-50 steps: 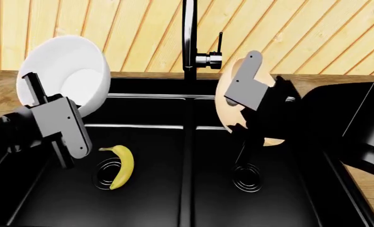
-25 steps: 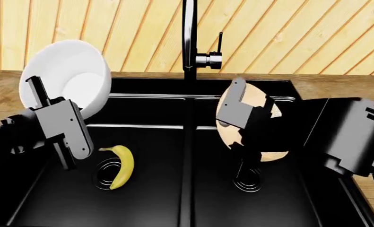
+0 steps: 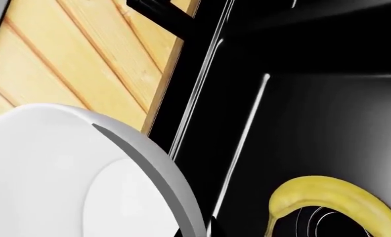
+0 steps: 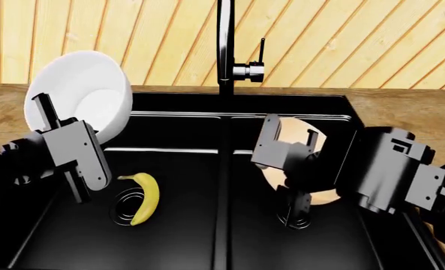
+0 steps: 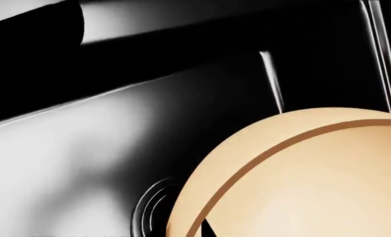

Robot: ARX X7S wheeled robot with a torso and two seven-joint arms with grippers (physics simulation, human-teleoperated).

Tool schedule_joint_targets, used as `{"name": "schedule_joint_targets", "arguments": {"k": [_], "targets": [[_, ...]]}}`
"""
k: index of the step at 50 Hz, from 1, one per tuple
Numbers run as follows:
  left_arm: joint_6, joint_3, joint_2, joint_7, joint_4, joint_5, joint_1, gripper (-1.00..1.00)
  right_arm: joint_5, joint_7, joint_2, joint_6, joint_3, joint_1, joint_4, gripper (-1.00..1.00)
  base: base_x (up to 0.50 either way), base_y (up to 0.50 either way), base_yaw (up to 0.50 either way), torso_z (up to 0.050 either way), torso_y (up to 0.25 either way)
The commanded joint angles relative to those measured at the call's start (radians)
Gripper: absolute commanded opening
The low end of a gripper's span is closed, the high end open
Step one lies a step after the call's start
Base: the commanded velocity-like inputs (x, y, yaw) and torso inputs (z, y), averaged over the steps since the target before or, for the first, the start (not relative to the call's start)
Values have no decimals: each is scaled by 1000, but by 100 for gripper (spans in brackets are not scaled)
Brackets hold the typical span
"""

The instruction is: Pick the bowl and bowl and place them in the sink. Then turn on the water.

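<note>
- Head view: left gripper point(image 4: 57, 140) fingers clamped on glossy white deep bowl point(image 4: 83, 90), tilted above black double-basin sink's point(image 4: 230, 104) left basin.
- Right gripper point(image 4: 290, 143) fingers clamped on peach-tan bowl point(image 4: 291, 128), low in right basin.
- Yellow banana point(image 4: 147, 197) on left drain.

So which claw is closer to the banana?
Left. The left claw holds the white bowl behind and to the left of the banana; the right claw is over the other basin.
</note>
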Motion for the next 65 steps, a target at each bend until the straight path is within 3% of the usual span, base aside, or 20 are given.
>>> {"name": "schedule_joint_targets", "arguments": {"k": [1, 54, 55, 65], "targets": [[14, -13, -1, -17, -2, 6, -5, -100, -52, -20, -23, -21, -29, -7, 35, -100, 0, 0, 0, 0, 0], [24, -23, -11, -23, 6, -5, 12, -100, -58, -32, -51, -63, -54, -72, 91, -100, 0, 0, 0, 0, 1], [24, -23, -11, -23, 6, -4, 12, -100, -57, -32, -52, -64, -53, -72, 92, 100, 0, 0, 0, 0, 0], [22, -27, -17, -25, 13, -9, 15, -100, -51, -31, -50, -61, -50, -75, 87, 100, 0, 0, 0, 0, 0]]}}
